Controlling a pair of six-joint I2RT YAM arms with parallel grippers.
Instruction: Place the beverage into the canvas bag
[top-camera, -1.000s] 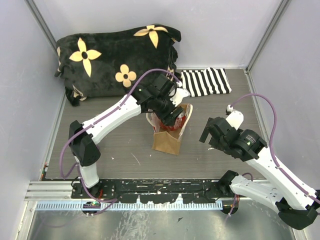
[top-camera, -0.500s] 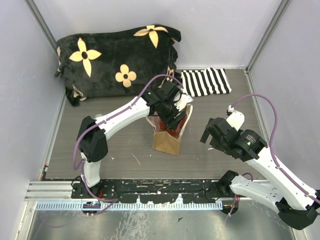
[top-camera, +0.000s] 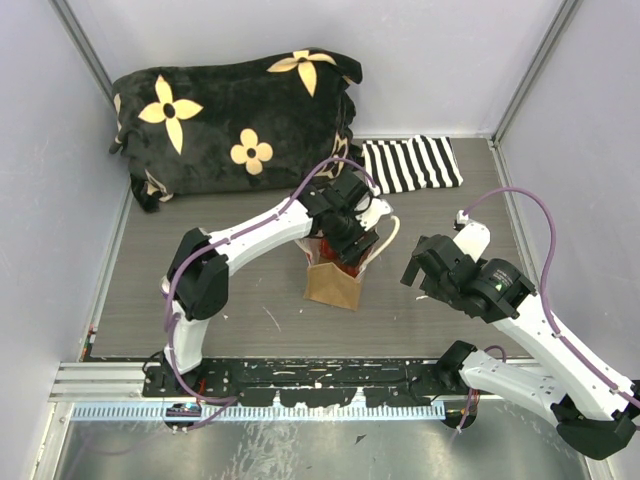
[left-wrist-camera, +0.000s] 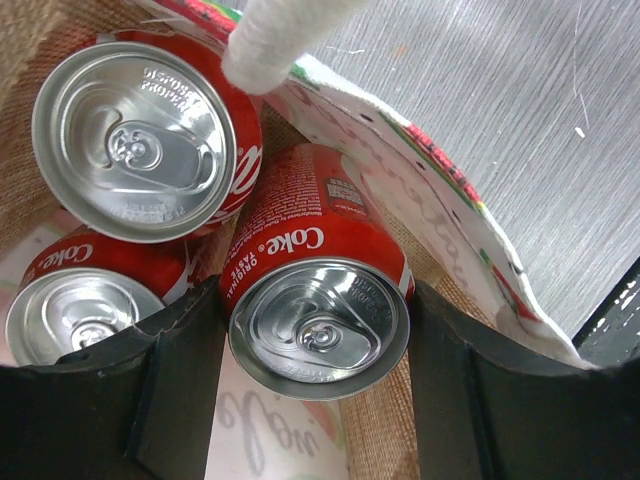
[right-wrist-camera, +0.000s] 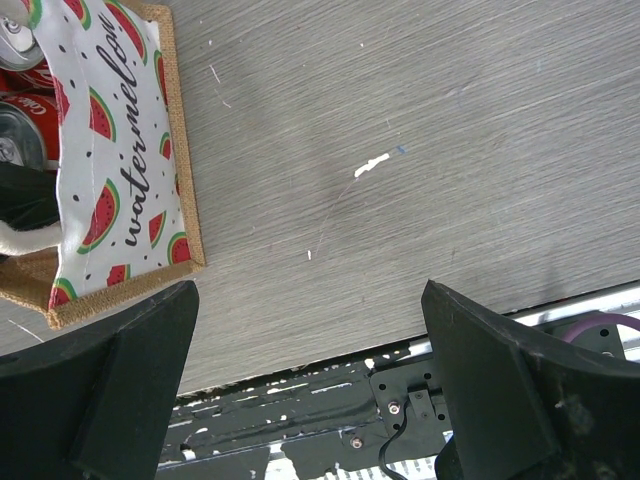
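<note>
Left gripper (left-wrist-camera: 315, 305) down inside small tan-brown canvas bag (top-camera: 333, 285), fingers clamped on either side of red aluminium Coke can (left-wrist-camera: 300, 225). Can in bag, top up, against two more red cans (left-wrist-camera: 130, 140). Right gripper (right-wrist-camera: 310, 300) spread wide, holding nothing, over grey wood-grain table (right-wrist-camera: 400, 150) beside bag.

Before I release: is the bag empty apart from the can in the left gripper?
No, two more Coke cans stand in the canvas bag beside the held can in the left gripper.
</note>
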